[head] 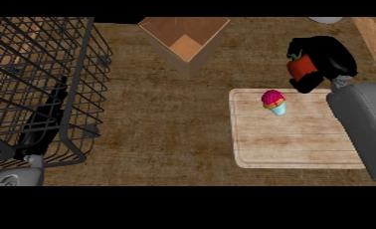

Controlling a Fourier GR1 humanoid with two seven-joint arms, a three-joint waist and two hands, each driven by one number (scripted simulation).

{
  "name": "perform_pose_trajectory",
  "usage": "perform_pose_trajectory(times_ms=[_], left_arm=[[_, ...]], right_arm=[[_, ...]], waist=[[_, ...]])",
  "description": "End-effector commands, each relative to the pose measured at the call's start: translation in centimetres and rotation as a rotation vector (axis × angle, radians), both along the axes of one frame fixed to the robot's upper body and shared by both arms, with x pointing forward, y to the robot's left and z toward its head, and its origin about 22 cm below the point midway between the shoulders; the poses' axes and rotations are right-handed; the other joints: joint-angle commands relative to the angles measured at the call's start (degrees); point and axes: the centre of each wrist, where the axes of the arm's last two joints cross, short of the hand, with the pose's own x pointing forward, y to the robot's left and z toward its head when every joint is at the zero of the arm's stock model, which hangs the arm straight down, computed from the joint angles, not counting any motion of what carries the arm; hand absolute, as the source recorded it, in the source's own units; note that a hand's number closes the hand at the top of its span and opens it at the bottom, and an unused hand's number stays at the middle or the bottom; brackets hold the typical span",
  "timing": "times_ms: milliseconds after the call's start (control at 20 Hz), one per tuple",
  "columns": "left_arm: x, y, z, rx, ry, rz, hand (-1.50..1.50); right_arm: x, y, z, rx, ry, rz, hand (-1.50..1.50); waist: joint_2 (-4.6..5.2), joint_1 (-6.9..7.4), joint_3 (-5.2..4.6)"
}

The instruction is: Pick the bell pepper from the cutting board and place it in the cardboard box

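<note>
One bell pepper is sitting clasped inside the curled right hand, just beyond the cutting board. Light, stiff and likely slick-skinned, it is suiting a grasp across its broad body.

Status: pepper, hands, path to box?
Right robot hand shut on bell pepper, past cutting board's far edge. Left robot hand resting behind wire basket. Cardboard box open, nothing between.
</note>
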Motion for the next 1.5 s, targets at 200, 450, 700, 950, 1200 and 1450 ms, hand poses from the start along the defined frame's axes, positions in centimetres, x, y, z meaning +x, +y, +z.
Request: perform_pose_trajectory(times_ms=[200, 450, 700, 950, 1200, 1450], left_arm=[[0.7, -3.5, 0.1, -0.071, -0.044, -0.036, 0.00], [-0.1, -4.6, -1.0, -0.094, -0.028, -0.043, 0.00], [0.1, -4.1, 0.3, -0.095, -0.041, -0.040, 0.00], [1.5, -3.6, 1.1, -0.073, -0.041, -0.040, 0.00], [0.4, -3.1, 1.1, -0.075, -0.035, -0.056, 0.00], [1.5, -4.2, 1.0, -0.077, -0.054, -0.078, 0.00]], right_arm=[[2.2, 3.5, 4.6, 0.399, -0.176, 0.302, 1.50], [4.2, 5.9, 7.8, 0.505, -0.201, 0.392, 1.50], [5.3, 8.9, 10.2, 0.525, -0.195, 0.435, 1.50], [4.8, 16.3, 10.4, 0.500, -0.137, 0.427, 1.50], [6.6, 19.0, 11.6, 0.475, -0.105, 0.393, 1.50], [6.6, 23.5, 11.5, 0.429, -0.043, 0.387, 1.50]], waist=[[-0.92, -2.14, 0.46], [-0.74, -1.65, 0.40], [-0.74, -1.56, 0.39], [-0.91, -2.24, 0.35], [-0.46, -0.57, 0.36], [-0.08, 0.13, 0.32]])
